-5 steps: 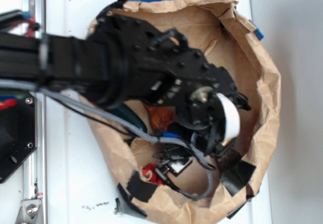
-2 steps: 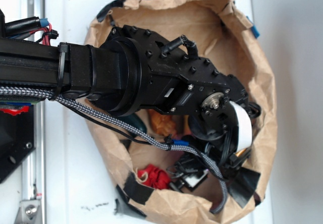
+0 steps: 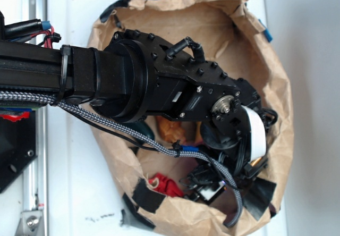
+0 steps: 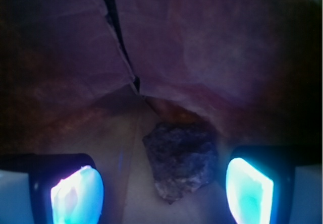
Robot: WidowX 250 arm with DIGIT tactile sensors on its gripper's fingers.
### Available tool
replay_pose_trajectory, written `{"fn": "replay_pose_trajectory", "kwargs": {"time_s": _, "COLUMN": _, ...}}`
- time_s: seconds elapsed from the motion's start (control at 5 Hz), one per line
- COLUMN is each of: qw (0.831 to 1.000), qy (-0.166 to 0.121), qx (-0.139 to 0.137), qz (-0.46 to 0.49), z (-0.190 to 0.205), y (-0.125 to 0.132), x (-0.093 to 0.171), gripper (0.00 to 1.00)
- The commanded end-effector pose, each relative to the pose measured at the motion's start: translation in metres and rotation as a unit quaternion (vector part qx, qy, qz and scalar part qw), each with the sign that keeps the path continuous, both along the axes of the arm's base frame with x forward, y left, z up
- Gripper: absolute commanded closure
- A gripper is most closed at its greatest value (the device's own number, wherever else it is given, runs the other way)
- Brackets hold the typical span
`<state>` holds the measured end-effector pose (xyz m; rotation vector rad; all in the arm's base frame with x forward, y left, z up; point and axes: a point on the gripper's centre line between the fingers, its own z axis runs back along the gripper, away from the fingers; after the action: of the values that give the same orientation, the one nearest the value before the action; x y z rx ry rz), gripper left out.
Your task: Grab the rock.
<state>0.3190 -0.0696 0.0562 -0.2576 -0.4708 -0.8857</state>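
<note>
Jaws apart, nothing gripped. Rock on bag floor between pads, nearer right one, touching neither.

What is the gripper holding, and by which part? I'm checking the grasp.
Nothing yet. The gripper is open, and the rock sits between its fingers, untouched.

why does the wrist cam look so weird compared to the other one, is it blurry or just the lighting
Wrist view: dim, purple-tinted and soft; the fingertips glare cyan-white, the rock between them readable but fuzzy. Exterior view: bright, even, fairly sharp; the arm hides much of the paper bag.
</note>
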Motion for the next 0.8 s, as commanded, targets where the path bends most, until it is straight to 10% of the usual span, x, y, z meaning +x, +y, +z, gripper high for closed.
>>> {"fn": "replay_pose_trajectory", "kwargs": {"time_s": 0.0, "qw": 0.999, "qy": -0.03, "qx": 0.012, "qz": -0.008, "z": 0.004, "y": -0.02, "x": 0.006, "gripper": 0.0}}
{"fn": "replay_pose_trajectory", "kwargs": {"time_s": 0.4, "qw": 0.999, "qy": -0.03, "qx": 0.012, "qz": -0.009, "z": -0.008, "y": -0.028, "x": 0.007, "gripper": 0.0}}
{"fn": "replay_pose_trajectory", "kwargs": {"time_s": 0.6, "qw": 1.0, "qy": -0.026, "qx": 0.001, "qz": -0.007, "z": -0.008, "y": -0.027, "x": 0.006, "gripper": 1.0}}
